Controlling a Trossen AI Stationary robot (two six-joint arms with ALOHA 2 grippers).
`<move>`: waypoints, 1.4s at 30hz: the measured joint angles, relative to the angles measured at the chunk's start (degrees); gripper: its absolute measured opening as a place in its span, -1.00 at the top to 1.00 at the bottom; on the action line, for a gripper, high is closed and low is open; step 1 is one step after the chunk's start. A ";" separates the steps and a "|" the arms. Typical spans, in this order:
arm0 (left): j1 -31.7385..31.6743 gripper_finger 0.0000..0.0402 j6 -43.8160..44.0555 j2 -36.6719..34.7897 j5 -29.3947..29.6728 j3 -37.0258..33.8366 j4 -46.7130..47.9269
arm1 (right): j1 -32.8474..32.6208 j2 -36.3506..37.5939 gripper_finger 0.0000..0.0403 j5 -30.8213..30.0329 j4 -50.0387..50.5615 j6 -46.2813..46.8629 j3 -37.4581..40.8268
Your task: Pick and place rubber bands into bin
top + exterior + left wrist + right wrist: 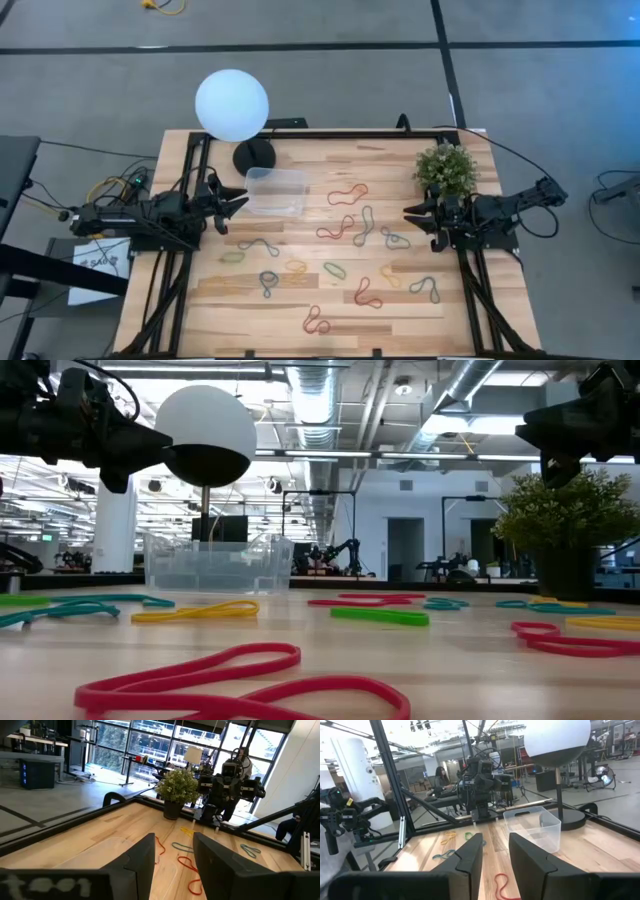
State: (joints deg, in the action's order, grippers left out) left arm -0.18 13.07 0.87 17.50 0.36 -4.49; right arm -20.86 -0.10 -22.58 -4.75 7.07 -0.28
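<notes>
Looking down on the pale, striped wooden bench, I see the rubber bands scattered flat across its middle and near half: thin floppy loops in red, orange, yellow, green and blue-grey. The bin, a clear rounded-corner plastic tub, sits toward the far left beside the white globe lamp and looks empty. The left end effector hovers just beside the bin, fingers parted, holding nothing. The right end effector hangs near the bushy potted plant, fingers also apart and empty.
</notes>
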 joint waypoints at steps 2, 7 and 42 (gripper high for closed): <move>-0.01 0.38 -0.01 -0.01 0.00 0.02 0.00 | 0.02 0.00 0.55 0.01 0.00 0.00 0.01; 0.01 0.38 -0.01 0.01 0.02 0.00 0.00 | 0.01 0.01 0.55 0.00 0.00 0.00 -0.01; -0.01 0.38 -11.31 1.17 2.54 5.28 -5.66 | 0.02 0.02 0.55 -0.65 -1.01 -3.22 -0.09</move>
State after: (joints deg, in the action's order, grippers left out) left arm -0.19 1.76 2.04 20.04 5.64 -10.15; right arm -20.84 -0.08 -23.22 -5.77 3.85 -0.37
